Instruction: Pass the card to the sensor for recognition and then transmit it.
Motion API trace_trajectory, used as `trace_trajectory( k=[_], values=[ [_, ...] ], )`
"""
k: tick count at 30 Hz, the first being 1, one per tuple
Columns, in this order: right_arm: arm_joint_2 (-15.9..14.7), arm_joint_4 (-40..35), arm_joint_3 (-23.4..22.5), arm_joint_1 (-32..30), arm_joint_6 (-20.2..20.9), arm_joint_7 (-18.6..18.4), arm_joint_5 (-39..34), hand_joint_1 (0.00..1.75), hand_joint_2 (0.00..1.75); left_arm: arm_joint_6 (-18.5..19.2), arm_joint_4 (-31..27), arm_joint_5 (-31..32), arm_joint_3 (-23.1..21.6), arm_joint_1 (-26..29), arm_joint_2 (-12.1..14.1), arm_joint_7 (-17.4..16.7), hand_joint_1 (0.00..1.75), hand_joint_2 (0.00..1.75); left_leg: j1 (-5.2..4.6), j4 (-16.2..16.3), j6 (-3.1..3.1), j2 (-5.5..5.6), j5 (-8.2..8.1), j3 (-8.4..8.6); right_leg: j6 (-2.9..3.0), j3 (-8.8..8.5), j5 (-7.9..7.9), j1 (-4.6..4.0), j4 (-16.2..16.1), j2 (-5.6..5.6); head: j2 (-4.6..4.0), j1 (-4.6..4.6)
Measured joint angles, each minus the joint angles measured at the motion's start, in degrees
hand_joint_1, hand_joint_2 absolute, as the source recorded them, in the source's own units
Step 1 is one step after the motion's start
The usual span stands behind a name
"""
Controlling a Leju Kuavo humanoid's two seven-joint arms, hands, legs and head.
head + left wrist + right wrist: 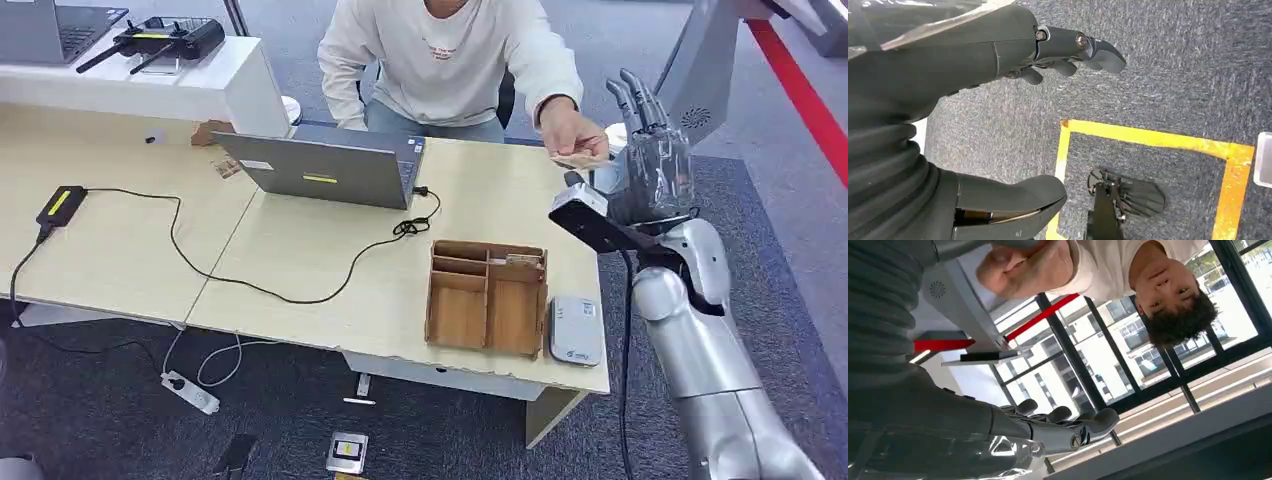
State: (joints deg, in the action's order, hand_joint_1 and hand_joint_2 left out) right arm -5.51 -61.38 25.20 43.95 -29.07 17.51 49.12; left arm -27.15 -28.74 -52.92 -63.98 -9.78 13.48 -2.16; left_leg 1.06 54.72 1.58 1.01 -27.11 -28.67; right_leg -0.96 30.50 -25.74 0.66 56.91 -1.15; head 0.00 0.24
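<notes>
The card (577, 160) sits at the far right corner of the desk (300, 270), pinched in the person's hand (572, 130), which reaches out towards the robot; the right hand (655, 165) is raised beside it, fingers pointing up and held apart, nothing in its grasp that the head view can confirm; whether its thumb touches the card's edge is too close to call from here; the right wrist view shows the same fingers (1068, 422) stretched out with no card between them, and the person's hand (1023, 265) hovers close above the wrist cover; so the step in hand looks like the handover itself, the card on the point of changing owners; to do it well the robot's hand wants to hold level and quiet, let the card slide in between thumb and fingers, and close only once the card lies flat and deep enough not to pivot; a thin card gripped by a corner will likely twist or slip; the card reader (575, 330) lies nearer the robot, just beside the wooden organiser tray (487, 298), so the card's face should end up free to meet it; the left hand (1013, 60) hangs over the grey carpet (1173, 75) by a yellow floor line (1148, 136), loosely spread and holding nothing.
</notes>
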Motion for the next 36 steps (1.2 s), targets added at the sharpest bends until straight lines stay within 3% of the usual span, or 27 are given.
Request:
trace_trajectory(
  k=[1,2,28,36],
  values=[
    [0.0,0.4,0.3,0.2,0.0,0.0,-0.3,1.64,1.75,0.0,0.0,0.0,0.0,0.0,0.1,0.0,0.0,1.75,0.0,0.0,0.0,0.0,0.0,0.0,0.0,0.0,0.0,0.0,0.0,0.0,0.0,-0.02],
    [0.2,0.8,0.5,0.4,0.0,0.0,-0.7,1.75,1.75,0.0,0.0,0.0,0.0,0.0,0.1,0.1,0.0,1.75,0.0,0.0,0.0,0.0,0.0,0.0,0.0,0.0,0.0,0.0,0.0,0.0,0.0,0.0],
    [-2.6,0.6,1.5,-1.2,1.0,-4.2,-3.8,1.75,1.75,1.8,0.6,1.0,-0.3,-0.1,1.1,2.1,0.0,1.75,-0.01,0.0,0.0,-0.02,0.0,0.03,0.0,0.02,0.0,0.01,0.0,-0.02,0.0,-0.02],
    [-2.7,-0.7,1.5,-1.4,2.3,-4.7,-8.1,1.75,1.75,1.8,0.7,1.2,-0.3,-0.1,1.2,2.1,0.0,1.75,-0.01,0.0,0.0,-0.02,0.0,0.04,0.0,0.02,0.0,0.01,0.0,-0.02,0.0,0.0]
  ],
)
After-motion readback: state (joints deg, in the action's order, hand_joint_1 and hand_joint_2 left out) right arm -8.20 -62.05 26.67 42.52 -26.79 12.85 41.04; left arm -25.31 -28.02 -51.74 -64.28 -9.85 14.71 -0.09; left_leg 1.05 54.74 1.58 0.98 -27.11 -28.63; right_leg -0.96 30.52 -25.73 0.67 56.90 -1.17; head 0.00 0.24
